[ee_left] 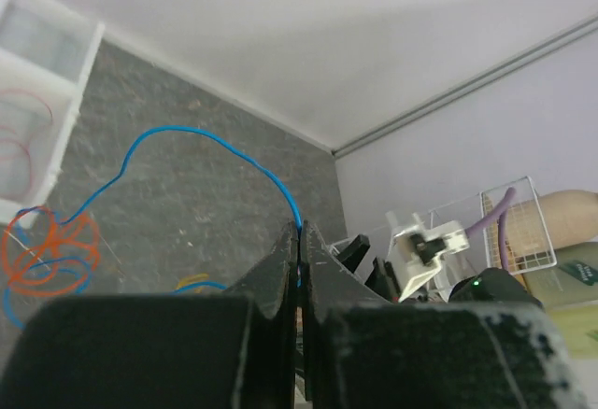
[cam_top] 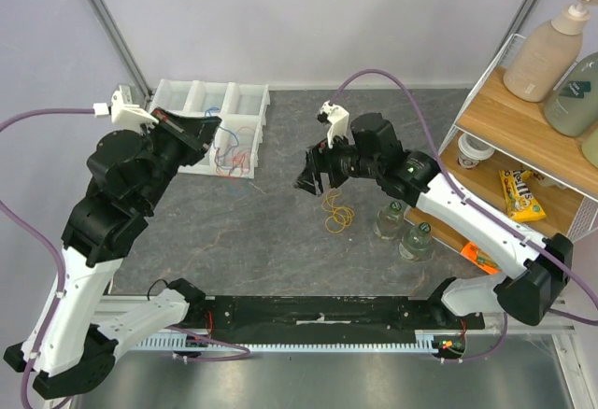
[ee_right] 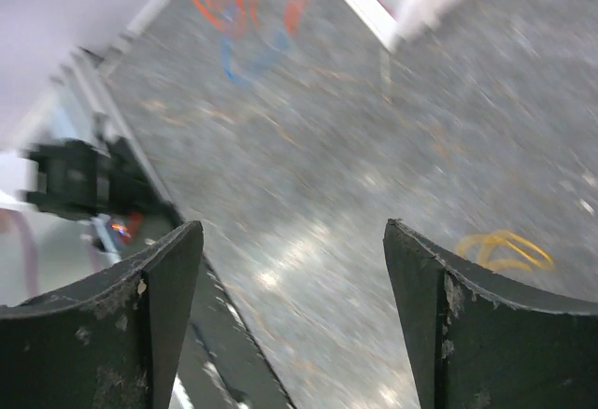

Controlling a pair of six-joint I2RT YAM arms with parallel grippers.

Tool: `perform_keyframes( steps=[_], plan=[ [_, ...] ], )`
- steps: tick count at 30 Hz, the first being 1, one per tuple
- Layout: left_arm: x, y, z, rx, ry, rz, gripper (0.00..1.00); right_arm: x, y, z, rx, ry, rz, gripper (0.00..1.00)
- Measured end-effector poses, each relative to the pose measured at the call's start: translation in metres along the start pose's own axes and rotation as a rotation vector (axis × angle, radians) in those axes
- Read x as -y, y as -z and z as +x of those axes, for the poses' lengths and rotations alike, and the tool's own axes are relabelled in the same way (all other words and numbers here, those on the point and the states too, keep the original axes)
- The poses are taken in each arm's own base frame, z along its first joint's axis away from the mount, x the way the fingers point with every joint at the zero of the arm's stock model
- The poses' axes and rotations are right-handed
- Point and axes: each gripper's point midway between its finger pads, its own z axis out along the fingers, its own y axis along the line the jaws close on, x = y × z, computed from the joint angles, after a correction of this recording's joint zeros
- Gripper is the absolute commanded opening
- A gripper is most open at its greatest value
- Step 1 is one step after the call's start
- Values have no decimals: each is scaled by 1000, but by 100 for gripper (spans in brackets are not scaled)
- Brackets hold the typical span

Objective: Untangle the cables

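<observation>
Left tool (ee_left: 299,241), clamped shut on a blue cable (ee_left: 213,136), lifts it from the red-and-blue tangle (cam_top: 234,155) beside the white tray (cam_top: 250,88) toward the table (cam_top: 280,250) far-left corner. The right tool (ee_right: 291,241) gapes empty above yellow loops (cam_top: 338,215). Unanchored, the knot could drag or tighten.

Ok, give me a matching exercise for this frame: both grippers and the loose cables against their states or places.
1 left gripper
2 right gripper
3 thin yellow cable loops
4 orange cable tangle

A open, empty
B beside the white plastic tray
C shut on the thin blue cable
D near the clear bottles

Pairs: 1-C, 2-A, 3-D, 4-B.
</observation>
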Motion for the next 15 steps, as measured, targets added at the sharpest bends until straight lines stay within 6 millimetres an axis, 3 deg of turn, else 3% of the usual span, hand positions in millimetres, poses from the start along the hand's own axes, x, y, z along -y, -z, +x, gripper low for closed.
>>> perform_keyframes(
  steps=[5, 10, 15],
  plan=[
    [-4, 0, 22, -68, 140, -1, 2, -43, -12, -39, 112, -91, -164, 77],
    [-5, 2, 39, -128, 243, 5, 2, -51, -41, -26, 78, -172, -174, 70],
    [-5, 7, 55, -190, 331, 12, 2, -48, -54, -9, 48, -218, -168, 60]
  ],
)
